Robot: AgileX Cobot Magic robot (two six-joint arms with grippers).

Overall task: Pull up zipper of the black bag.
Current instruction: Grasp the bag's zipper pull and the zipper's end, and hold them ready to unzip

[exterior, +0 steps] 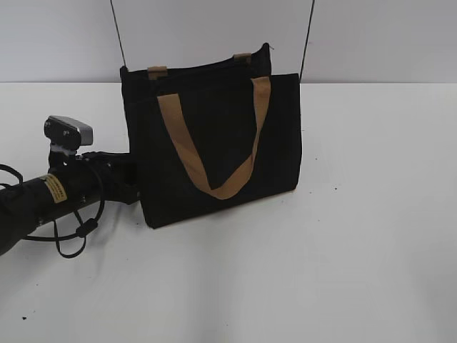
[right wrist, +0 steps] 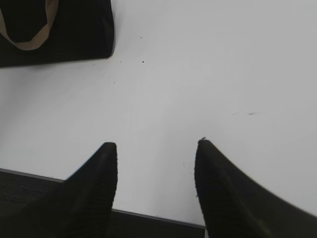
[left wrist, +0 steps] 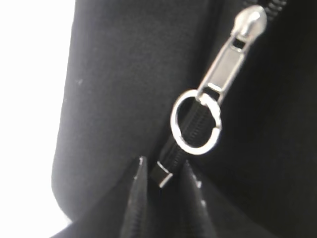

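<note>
The black bag (exterior: pixel 214 143) stands upright on the white table with a tan handle (exterior: pixel 214 143) hanging down its front. My left arm (exterior: pixel 64 189) reaches to the bag's left side, where its fingertips are hidden. In the left wrist view the silver zipper pull (left wrist: pixel 223 64) hangs on the black zip line, its ring (left wrist: pixel 195 124) just above my left gripper (left wrist: pixel 163 166). The fingers stand narrowly open on either side of the zip line's metal end clip (left wrist: pixel 163 176). My right gripper (right wrist: pixel 156 144) is open and empty over bare table, far from the bag (right wrist: pixel 59 29).
The white table (exterior: pixel 343 250) extends around the bag. The table's front edge (right wrist: pixel 148 218) lies just under my right gripper. Two thin black strap lines (exterior: pixel 118 32) rise from the bag's top corners. A cable loop (exterior: pixel 71 236) hangs from the left arm.
</note>
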